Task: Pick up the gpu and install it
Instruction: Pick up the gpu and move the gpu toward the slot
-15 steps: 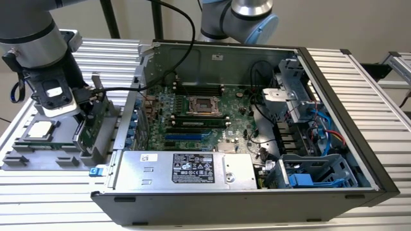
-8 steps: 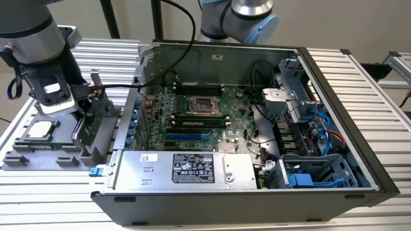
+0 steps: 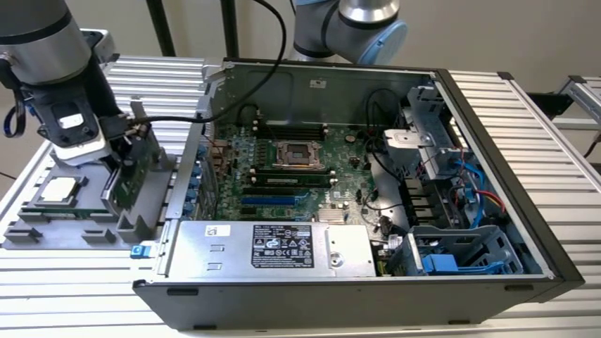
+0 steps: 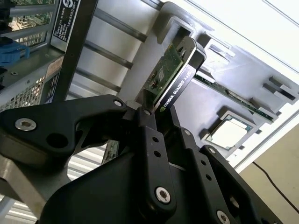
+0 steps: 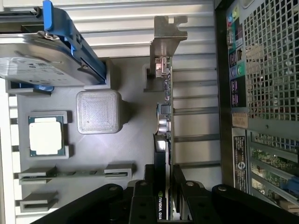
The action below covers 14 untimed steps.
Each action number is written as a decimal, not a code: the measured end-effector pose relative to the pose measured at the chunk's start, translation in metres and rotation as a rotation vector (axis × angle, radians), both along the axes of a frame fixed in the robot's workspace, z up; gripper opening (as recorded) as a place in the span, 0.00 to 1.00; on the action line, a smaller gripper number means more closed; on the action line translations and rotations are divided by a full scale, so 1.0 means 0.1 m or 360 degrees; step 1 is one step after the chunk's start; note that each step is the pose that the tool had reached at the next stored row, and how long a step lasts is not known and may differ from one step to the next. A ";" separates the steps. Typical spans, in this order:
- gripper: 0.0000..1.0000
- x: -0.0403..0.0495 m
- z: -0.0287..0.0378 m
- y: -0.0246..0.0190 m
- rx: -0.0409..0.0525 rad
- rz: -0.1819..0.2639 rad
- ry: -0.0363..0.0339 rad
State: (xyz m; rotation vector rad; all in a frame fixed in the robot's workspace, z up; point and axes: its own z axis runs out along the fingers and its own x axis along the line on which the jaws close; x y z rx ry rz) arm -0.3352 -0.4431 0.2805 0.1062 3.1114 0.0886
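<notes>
Gripper (image 5: pixel 163 173) jaws clamped on the gpu (image 5: pixel 164 116) edge, card upright between the 2 fingers (image 5: pixel 148 175) (held above the gray tray (image 5: pixel 131 144)).

Matt black end effector (image 4: pixel 159 111), glossy black shroud on the green gpu (image 4: pixel 173 74), matt grey plastic tray (image 5: pixel 133 140), ribbed metal bench (image 3: pixel 526 105)

Silver-grey arm (image 3: pixel 42 60) with light-blue joint cap (image 3: pixel 387 39), black cable (image 3: pixel 179 118), matte black fingers (image 4: pixel 150 154) with silver screws (image 4: pixel 162 195)
</notes>
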 end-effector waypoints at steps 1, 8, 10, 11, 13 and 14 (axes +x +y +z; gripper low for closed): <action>0.00 0.000 0.012 0.000 0.0000 0.0000 0.0000; 0.00 0.000 0.093 0.000 0.0000 0.0000 0.0000; 0.00 0.000 0.118 0.000 0.0000 0.0000 0.0000; 0.00 0.000 0.131 0.000 0.0000 0.0000 0.0001; 0.00 0.000 0.153 0.000 0.0000 0.0000 0.0000; 0.00 0.000 0.165 0.000 0.0000 0.0000 0.0001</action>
